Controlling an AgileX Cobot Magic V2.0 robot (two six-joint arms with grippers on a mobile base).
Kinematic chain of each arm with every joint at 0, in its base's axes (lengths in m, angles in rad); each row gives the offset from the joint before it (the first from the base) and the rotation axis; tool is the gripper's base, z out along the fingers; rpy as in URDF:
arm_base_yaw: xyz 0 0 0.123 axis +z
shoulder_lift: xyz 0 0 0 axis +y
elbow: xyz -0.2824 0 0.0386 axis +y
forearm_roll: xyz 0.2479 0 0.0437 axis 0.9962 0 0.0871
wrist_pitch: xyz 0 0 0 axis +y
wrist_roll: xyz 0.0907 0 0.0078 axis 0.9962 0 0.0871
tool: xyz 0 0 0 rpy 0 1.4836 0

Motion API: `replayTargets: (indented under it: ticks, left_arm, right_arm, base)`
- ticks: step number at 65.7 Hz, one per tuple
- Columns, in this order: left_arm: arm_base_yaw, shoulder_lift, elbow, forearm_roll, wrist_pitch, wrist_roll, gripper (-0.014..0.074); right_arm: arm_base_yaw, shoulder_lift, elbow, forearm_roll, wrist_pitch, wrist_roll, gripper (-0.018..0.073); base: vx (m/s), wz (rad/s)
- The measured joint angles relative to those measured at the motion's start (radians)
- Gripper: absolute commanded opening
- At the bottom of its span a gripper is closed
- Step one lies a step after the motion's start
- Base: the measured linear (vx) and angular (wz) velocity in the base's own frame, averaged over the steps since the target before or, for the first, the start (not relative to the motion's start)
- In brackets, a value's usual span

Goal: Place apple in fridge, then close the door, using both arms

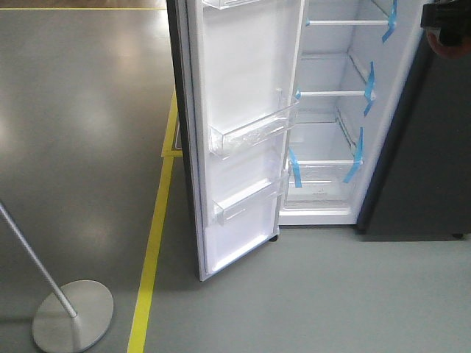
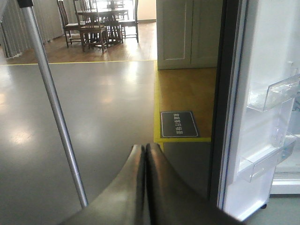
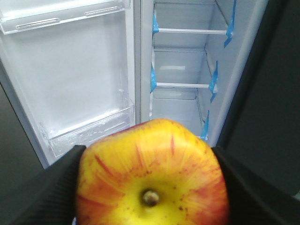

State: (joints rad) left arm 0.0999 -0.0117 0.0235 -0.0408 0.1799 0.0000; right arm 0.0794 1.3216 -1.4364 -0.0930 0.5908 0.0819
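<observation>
Before the open fridge (image 3: 180, 63), right fingers (image 3: 44, 192) clamp the apple (image 3: 151, 176).

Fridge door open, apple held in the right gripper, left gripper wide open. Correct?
No. The left gripper is shut, jaws pressed together with nothing between them, as the left wrist view shows. The rest stands: the door of the fridge is open and the right gripper holds the apple.

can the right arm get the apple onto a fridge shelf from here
Probably yes: the door stands wide open, the shelves look bare, and nothing sits between them and the apple in the right gripper.
</observation>
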Motion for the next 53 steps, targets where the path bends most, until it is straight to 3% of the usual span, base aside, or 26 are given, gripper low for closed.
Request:
replayTargets:
  ticks: [53]
  left_arm:
    - [0.0, 0.0, 0.0, 0.0, 0.0, 0.0, -0.0006]
  right_arm:
    - [0.0, 0.0, 0.0, 0.0, 0.0, 0.0, 0.0168]
  base:
    - [0.09, 0.0]
